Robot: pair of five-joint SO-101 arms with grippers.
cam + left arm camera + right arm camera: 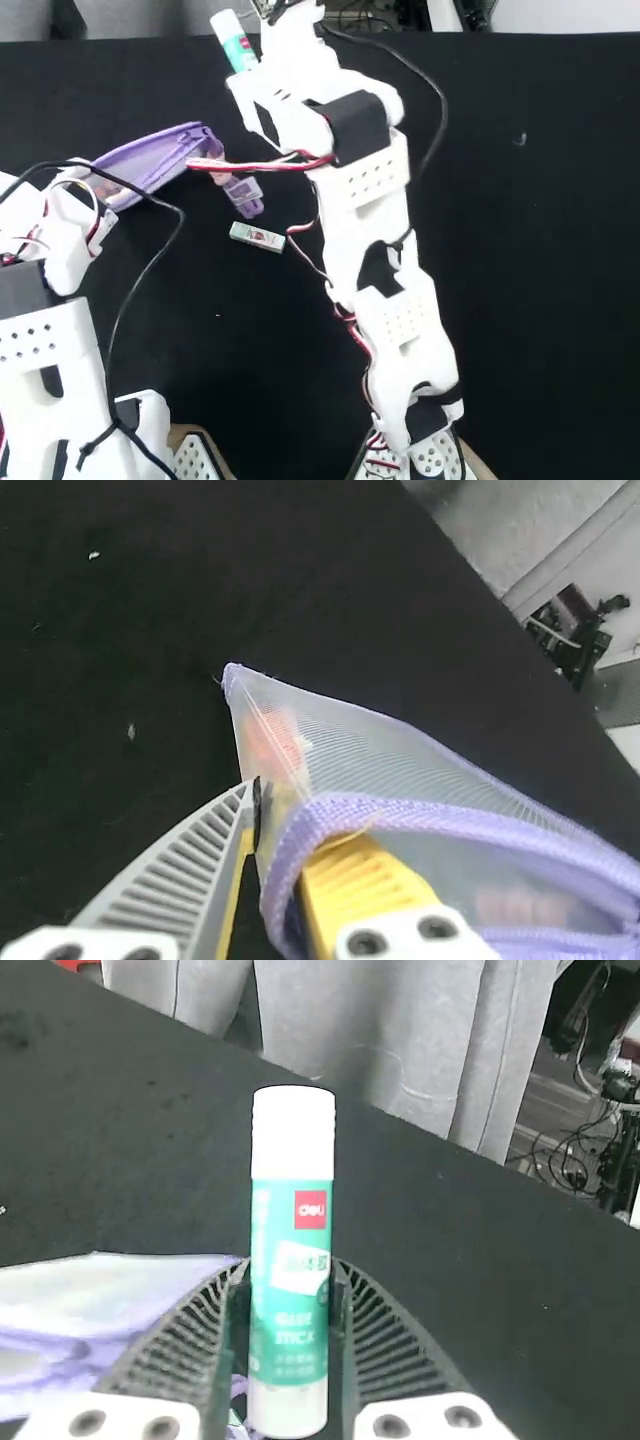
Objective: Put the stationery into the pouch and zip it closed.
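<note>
Between the right gripper's [289, 1278] ribbed fingers sits the glue stick [292, 1160], clamped by its lower half with the white cap pointing away from the wrist, held over the far part of the black table [520, 250]. Just beside it, lower, is the purple-trimmed mesh pouch [150, 160]; the left gripper [262, 815] pinches its open rim, a finger on each side. Near the pouch mouth lie a small purple item [245, 195] and a white packet [257, 236], possibly an eraser.
</note>
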